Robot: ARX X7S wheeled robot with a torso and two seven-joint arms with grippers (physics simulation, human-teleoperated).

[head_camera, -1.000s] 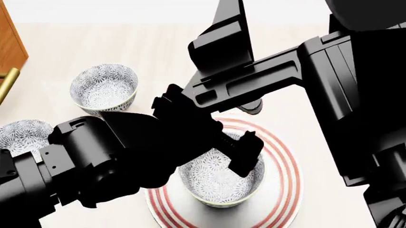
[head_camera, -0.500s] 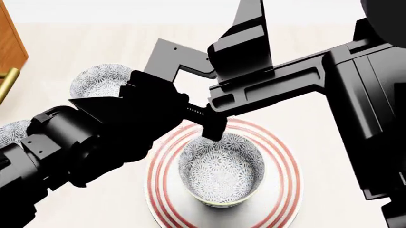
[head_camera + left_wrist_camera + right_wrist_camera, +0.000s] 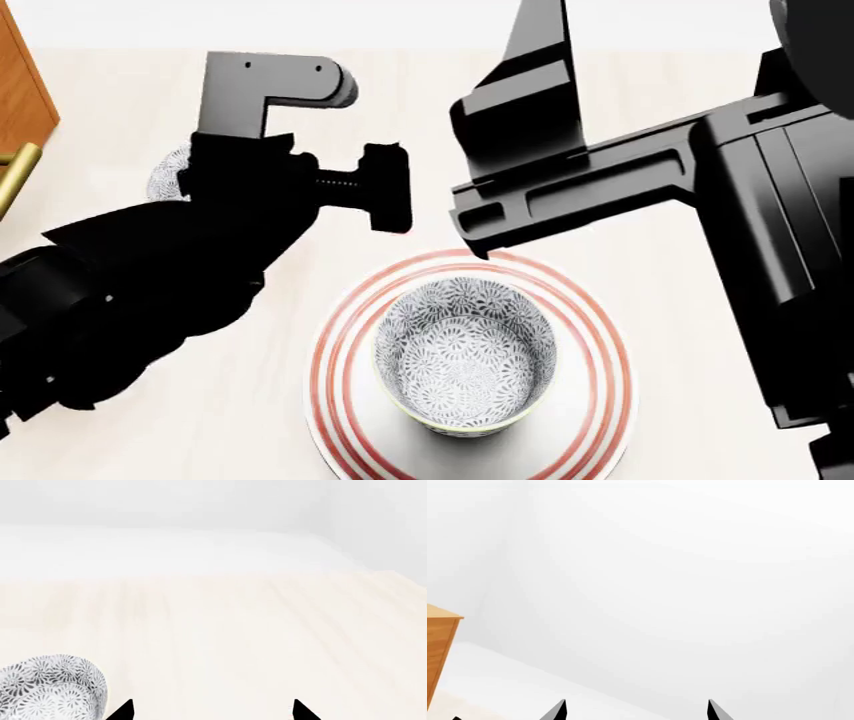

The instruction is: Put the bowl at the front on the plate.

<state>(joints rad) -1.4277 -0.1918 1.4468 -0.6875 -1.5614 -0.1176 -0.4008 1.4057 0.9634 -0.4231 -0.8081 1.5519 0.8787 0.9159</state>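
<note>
Presently the bowl (image 3: 465, 355) sits upright on the plate (image 3: 594, 400), roughly centred within the red rings, resting on its own foot with nothing touching it. The plate lies flat on the pale wooden table (image 3: 120, 90).

My left gripper (image 3: 340, 140) hangs above the table, behind and to the left of the plate, well clear of the bowl's rim. Its jaws stand apart and hold nothing; in the left wrist view the two dark fingertips (image 3: 123, 711) show with a wide gap between them and only bare tabletop beyond.

My right gripper (image 3: 635, 711) is raised. The right wrist view shows both tips spread apart against a white wall, nothing between them. In the head view the right arm (image 3: 627, 180) crosses above the plate's far side.

A second patterned bowl (image 3: 50, 687) stands on the table near my left fingertips, apart from them; in the head view it is mostly hidden behind my left arm. An orange-brown cabinet (image 3: 20, 90) stands at the table's left edge.
</note>
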